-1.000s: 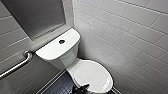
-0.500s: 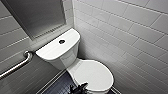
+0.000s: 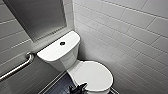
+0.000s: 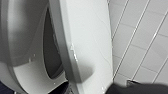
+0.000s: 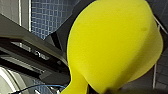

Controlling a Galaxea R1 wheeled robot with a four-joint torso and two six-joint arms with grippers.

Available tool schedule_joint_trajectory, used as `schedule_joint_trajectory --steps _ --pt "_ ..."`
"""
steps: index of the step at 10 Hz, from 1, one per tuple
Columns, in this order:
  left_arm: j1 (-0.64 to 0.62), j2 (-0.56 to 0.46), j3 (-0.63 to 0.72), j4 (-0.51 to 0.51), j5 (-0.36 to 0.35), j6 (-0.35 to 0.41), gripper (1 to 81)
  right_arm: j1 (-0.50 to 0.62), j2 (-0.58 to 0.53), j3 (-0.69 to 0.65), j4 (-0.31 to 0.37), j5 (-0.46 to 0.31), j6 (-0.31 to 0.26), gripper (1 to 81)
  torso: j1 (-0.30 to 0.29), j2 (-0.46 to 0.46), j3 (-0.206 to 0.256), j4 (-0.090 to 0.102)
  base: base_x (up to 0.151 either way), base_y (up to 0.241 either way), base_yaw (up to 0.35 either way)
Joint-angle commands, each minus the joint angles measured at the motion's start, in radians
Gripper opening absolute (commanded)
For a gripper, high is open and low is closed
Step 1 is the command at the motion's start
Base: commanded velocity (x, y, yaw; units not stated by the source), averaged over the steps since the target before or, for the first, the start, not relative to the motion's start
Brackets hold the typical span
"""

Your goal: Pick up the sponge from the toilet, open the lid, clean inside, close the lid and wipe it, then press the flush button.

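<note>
The white toilet [image 3: 75, 65] stands in the tiled corner with its oval lid [image 3: 93, 75] partly raised off the bowl. The small dark flush button [image 3: 62, 43] sits in the middle of the flat tank cover. My left gripper [image 3: 78, 88] is a dark shape at the lid's front left edge, and it is open. In the left wrist view the lid's glossy rim [image 4: 87, 42] runs close by, with a dark gap beside it. The bright yellow sponge [image 5: 112, 45] looms large in the right wrist view, pinched at its narrow end by my right gripper [image 5: 105, 90].
A metal grab bar [image 3: 17, 67] runs along the left wall. White tiled walls [image 3: 130, 37] close in behind and to the right of the toilet. A grey panel [image 3: 40, 17] hangs above the tank. The dark floor [image 3: 58, 86] shows left of the bowl.
</note>
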Motion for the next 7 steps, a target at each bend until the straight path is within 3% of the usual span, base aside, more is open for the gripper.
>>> schedule_joint_trajectory --steps 1,3,4,7 --pt "-0.151 0.001 0.053 0.036 -0.139 0.011 81.1 -0.023 -0.023 0.006 -0.001 -0.058 0.003 1.0 0.000 0.000 0.000 0.000 0.000 0.000 0.000" --pt "-0.166 -0.011 0.055 0.035 -0.146 -0.046 81.1 -0.023 -0.015 -0.007 0.010 -0.058 0.003 1.0 0.000 0.000 -0.001 0.000 0.000 0.000 0.000" --pt "-0.176 -0.024 0.059 0.035 -0.184 -0.076 81.1 -0.023 -0.011 -0.011 0.010 -0.058 0.001 1.0 0.000 0.000 -0.001 0.000 0.000 0.000 0.000" --pt "-0.203 -0.079 0.124 0.025 -0.200 -0.093 81.1 -0.023 0.000 -0.028 0.012 -0.058 0.001 1.0 0.000 0.000 -0.001 0.000 0.000 0.000 0.000"
